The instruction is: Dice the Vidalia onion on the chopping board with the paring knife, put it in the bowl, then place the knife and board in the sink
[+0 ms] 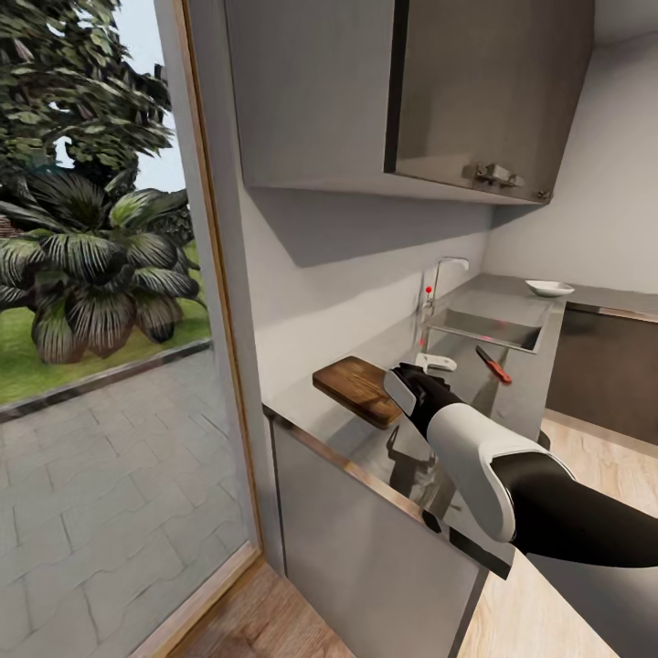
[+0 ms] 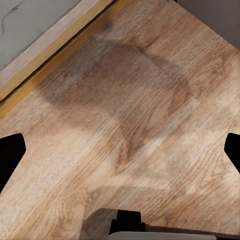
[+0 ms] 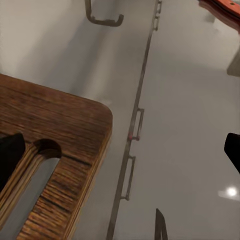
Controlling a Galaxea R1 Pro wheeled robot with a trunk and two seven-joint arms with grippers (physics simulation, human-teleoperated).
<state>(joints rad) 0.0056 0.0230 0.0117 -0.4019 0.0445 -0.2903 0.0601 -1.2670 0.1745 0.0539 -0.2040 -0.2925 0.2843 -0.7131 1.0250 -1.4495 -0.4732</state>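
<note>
R arm is reaching over the countertop (image 1: 512,366), right gripper (image 1: 407,384) sitting at the near end of the chopping board (image 1: 358,388), by its handle slot (image 3: 35,170). In the right wrist view the fingertips are showing as dark tips wide apart at both edges of frame, one over the board's slot end, the other over bare worktop, so the fingers are spread w/ nothing between them. No grip on the board yet.

Board is lying near the counter's corner, wholly on the worktop. Paring knife (image 1: 493,365) is lying on the counter between board and sink (image 1: 489,329), red handle toward the robot, well apart from the gripper. White bowl (image 1: 549,288) is sitting further along, past the sink, chrome tap (image 1: 440,279) behind the basin. A small white object (image 1: 437,363) is resting near the sink's front corner; can't tell what it is. Onion: can't tell where it is from here.

L gripper (image 2: 120,150) is pointing at the wood floor, tips far apart, empty.

Risks, as I'm judging it: board is lying near the edge, so a nudge from the fingers instead of a clean pinch could be pushing it off onto the floor. Closing on the thin rim beside the slot could be giving a weak hold, w/ the board tilting once lifted.
</note>
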